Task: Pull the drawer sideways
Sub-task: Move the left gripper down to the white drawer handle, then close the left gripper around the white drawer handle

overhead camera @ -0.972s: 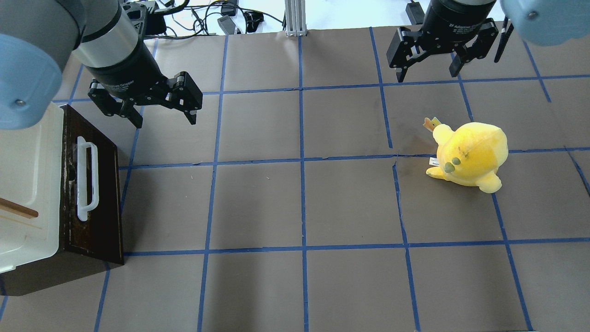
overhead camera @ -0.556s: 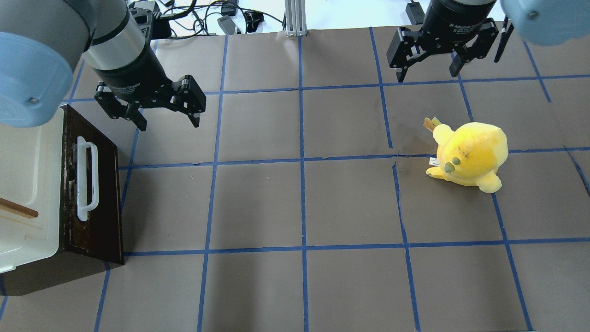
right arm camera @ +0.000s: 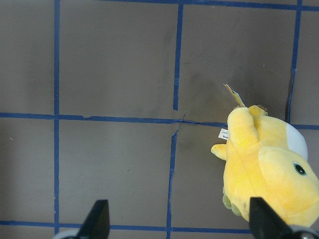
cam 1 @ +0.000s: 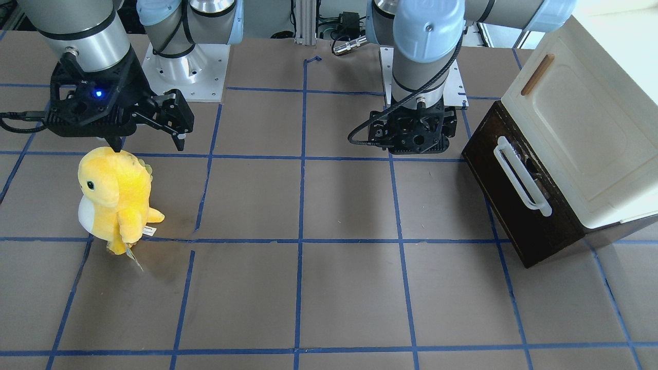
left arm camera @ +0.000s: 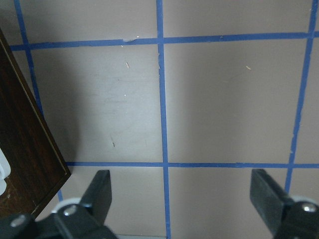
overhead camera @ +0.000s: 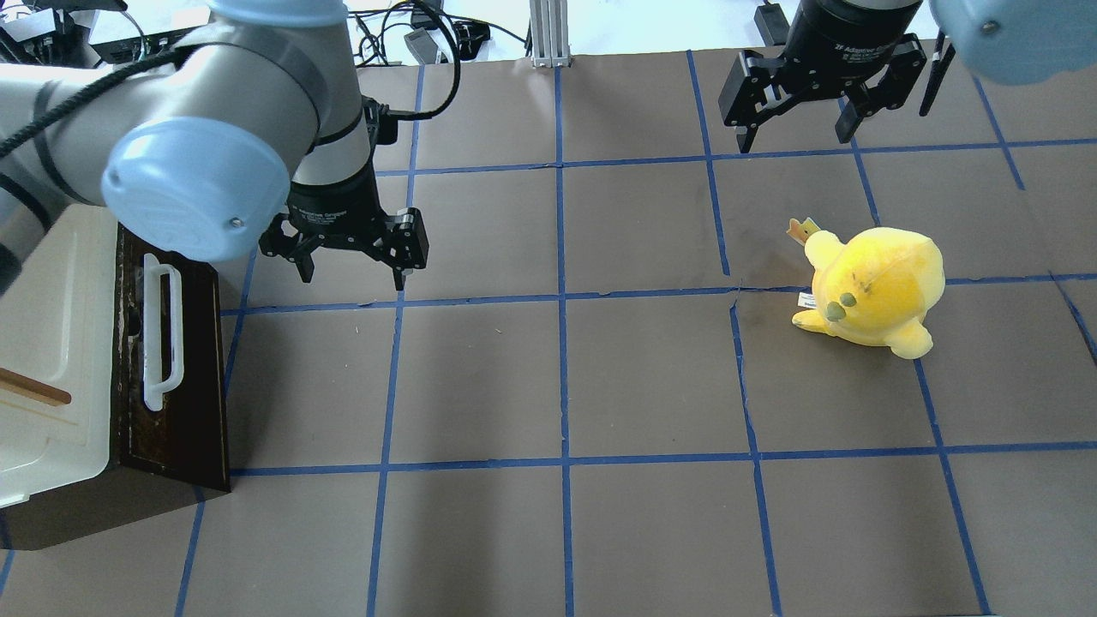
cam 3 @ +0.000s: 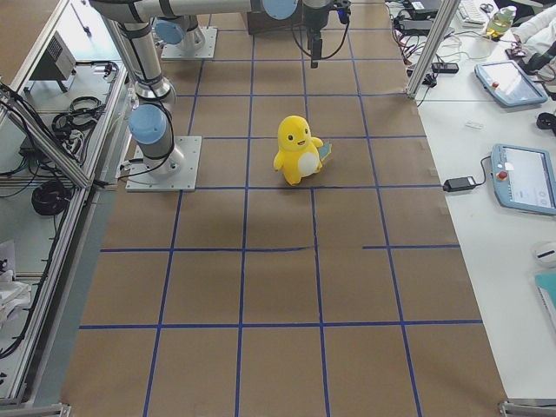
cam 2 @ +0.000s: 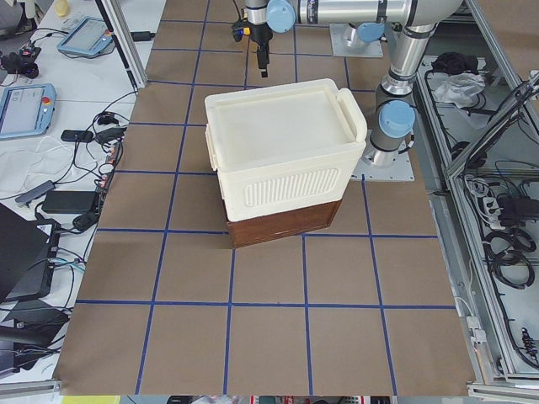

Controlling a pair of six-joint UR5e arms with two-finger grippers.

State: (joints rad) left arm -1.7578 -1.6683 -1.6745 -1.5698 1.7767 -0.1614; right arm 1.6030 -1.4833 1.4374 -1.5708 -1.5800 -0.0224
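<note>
The drawer (overhead camera: 184,377) has a dark brown front panel with a long white bar handle (overhead camera: 161,334) and sits under the cream cabinet (overhead camera: 51,326) at the table's left edge. Its front lies close against the cabinet body. It also shows in the front-facing view (cam 1: 506,210) and at the left edge of the left wrist view (left arm camera: 25,144). My left gripper (overhead camera: 351,276) is open and empty, pointing down at the bare mat to the right of the drawer's far corner. My right gripper (overhead camera: 794,141) is open and empty at the far right.
A yellow plush toy (overhead camera: 874,291) stands on the right half of the mat, just in front of the right gripper (cam 1: 149,148). The cabinet door has a small brown wooden handle (cam 1: 537,74). The mat carries a blue tape grid.
My left arm has come lower, and its gripper has turned slightly over the mat beside the drawer's far corner, still open. The right arm has not moved.
</note>
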